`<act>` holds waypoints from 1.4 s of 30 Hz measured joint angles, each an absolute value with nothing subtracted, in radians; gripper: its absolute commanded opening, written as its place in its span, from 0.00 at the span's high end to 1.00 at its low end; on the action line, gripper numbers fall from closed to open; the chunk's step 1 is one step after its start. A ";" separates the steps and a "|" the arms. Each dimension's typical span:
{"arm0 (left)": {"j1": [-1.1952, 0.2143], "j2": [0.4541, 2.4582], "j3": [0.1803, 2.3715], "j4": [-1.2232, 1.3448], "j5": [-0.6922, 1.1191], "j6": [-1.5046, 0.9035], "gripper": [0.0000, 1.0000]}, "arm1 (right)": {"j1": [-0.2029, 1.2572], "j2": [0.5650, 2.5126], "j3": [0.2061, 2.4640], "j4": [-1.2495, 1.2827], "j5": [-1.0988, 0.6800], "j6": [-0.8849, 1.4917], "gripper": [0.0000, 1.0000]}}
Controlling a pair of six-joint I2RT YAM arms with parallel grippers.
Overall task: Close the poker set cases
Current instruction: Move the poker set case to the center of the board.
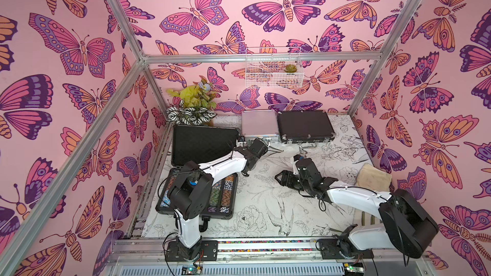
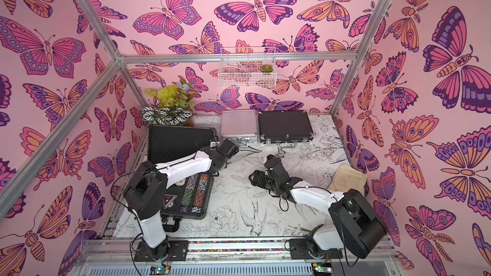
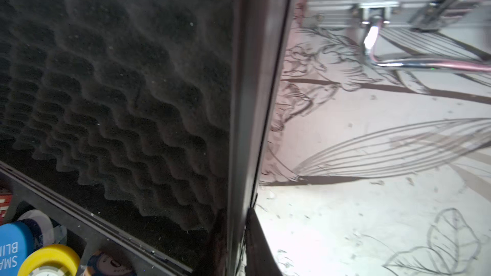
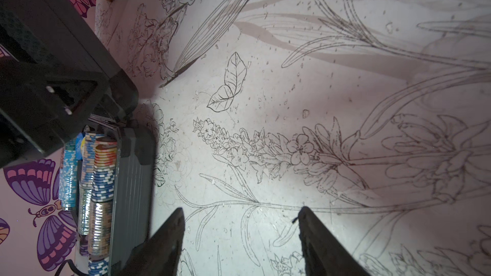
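Two of the three cases are already shut: the silver case (image 1: pixel 259 123) and the medium case (image 1: pixel 303 126) lie flat with lids down at the back of the table (image 1: pixel 255 195), just beside each other. The step in hand is the last one, the large case (image 1: pixel 212 215) on the left side, which is open. Its lid (image 1: pixel 204 142) stands nearly upright behind the base, and the rows of chips (image 1: pixel 225 192) are uncovered. The left gripper (image 1: pixel 245 144) is at the lid's edge that faces the silver case. In the left wrist view one finger (image 3: pixel 256 248) shows just beside the outer face of the lid's rim, with the foam lining on the other side of the rim. The second finger I cannot make out, so I cannot tell if the jaws clamp the rim or only lie against it. The right gripper (image 4: pixel 240 213) has its jaws apart with nothing between them, low over bare table near the middle, pointing toward the large case and apart from it. I judge that the next move calls for bringing the lid forward and down in an arc around its hinge — the contact must not slip off the rim. The left arm itself reaches over the base, so it must get clear before the lid comes fully down. The right gripper could then press the lid flat.
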State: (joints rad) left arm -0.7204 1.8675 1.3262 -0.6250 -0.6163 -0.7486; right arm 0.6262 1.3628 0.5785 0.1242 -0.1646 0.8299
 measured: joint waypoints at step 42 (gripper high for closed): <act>-0.836 2.218 1.877 -0.572 -0.479 -0.815 0.47 | 0.564 1.225 0.535 -0.053 -0.083 0.753 0.30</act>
